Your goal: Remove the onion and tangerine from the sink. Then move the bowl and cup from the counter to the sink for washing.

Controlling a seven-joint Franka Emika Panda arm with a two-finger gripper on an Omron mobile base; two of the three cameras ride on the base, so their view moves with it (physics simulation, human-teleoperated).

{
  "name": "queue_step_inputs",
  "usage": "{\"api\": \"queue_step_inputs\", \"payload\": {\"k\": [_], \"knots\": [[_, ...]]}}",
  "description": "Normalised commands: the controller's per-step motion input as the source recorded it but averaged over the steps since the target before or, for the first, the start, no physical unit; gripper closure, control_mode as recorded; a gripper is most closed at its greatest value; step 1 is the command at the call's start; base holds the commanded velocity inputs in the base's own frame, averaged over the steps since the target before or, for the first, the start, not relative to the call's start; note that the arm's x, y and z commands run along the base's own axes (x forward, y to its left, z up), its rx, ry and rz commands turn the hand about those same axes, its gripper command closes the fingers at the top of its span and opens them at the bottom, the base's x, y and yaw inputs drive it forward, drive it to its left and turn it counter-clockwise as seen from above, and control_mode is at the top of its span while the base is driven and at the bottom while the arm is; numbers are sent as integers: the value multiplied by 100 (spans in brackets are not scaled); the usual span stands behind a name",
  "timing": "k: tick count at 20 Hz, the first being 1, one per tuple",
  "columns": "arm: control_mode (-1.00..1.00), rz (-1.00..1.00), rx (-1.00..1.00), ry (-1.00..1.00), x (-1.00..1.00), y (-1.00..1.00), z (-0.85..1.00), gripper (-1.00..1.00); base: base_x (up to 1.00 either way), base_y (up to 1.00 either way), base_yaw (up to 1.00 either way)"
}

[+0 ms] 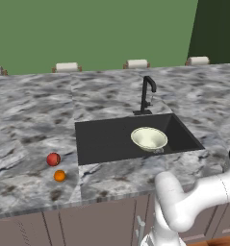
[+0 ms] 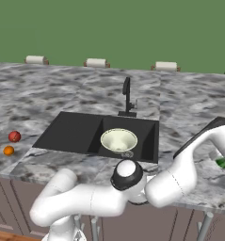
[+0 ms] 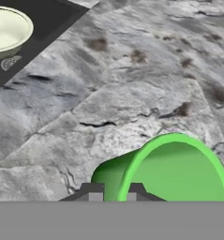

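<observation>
Grey-veined counter [image 1: 34, 110] runs the full width below a green wall, with brown cabinets under its front edge. Sink [image 1: 102, 139] is sunk into the middle, its faucet [image 1: 146, 95] at the rear rim. Bowl [image 1: 149, 138] sits upright inside the sink, toward the right, beside the drain. Onion [image 1: 53, 159] and tangerine [image 1: 59, 176] lie on the counter left of the sink, near each other but apart, close to the front edge. Broad bare marble stays free behind the sink and to both sides. Right of the sink, the arm reaches out over the counter; in the hand view the gripper [image 3: 111, 191] stands narrow, its fingertips [image 3: 95, 191] set at the near wall of the cup [image 3: 167, 171]; the jaws are nearly together and appear to pinch that wall. Cup is tilted, its long axis slanting, open mouth facing the camera and toward the view's right. In the right base view the cup [image 2: 223, 163] shows as a green sliver at the hand.
</observation>
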Motion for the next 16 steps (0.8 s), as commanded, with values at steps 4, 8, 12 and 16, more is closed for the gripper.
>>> {"api": "queue_step_inputs", "payload": {"k": [4, 8, 12, 16], "knots": [[-100, 17, -9, -6, 0, 36, 0, 100, 0, 0, 0], [-100, 17, -11, -13, -2, 35, 0, 100, 0, 0, 0], [-100, 17, -14, -19, -2, 36, 0, 100, 0, 0, 0], [-100, 15, -20, -16, 0, 39, 0, 100, 0, 0, 0]]}}
